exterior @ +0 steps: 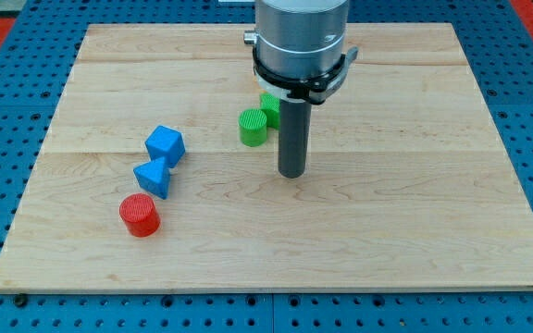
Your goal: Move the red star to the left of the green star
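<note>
Rod planted mid-tabletop (pixel 433 231), and my tip (pixel 291 174) is touching nothing: this arm has no gripper, no jaws to open or shut, and nothing is held. Just off to the view's left and a little above the tip sits a green cylinder (pixel 254 128), and right behind it, half tucked under the arm's housing, a second green block (pixel 269 104) whose shape I can't make out; that may be the green star. Well away to the tip's left: a blue cube-like block (pixel 166 145), a blue wedge-shaped block (pixel 154 177) touching it, then a red cylinder (pixel 140 215). And the red star? Not showing anywhere, possibly hidden behind the arm. So I'd call this the approach step, with no push begun. Next move, as I judge it, calls for getting the tip to the red star's far side from the greens' left flank without knocking that green cylinder.
</note>
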Tool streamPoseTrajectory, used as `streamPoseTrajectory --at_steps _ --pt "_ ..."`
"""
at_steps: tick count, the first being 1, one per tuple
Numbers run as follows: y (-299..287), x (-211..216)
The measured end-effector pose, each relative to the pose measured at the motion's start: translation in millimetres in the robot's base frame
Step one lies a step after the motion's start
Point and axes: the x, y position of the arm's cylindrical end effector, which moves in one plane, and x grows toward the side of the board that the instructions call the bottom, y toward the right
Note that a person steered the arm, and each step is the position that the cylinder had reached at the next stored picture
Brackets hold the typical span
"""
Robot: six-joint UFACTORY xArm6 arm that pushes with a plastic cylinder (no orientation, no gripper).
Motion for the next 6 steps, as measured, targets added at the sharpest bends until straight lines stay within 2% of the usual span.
streamPoseTrajectory --at_steps 2,4,5,6 --pt "5.3 0.1" --pt "20.7 -33.0" --pt "67.9 -57.4" --pt "77.7 -131.3"
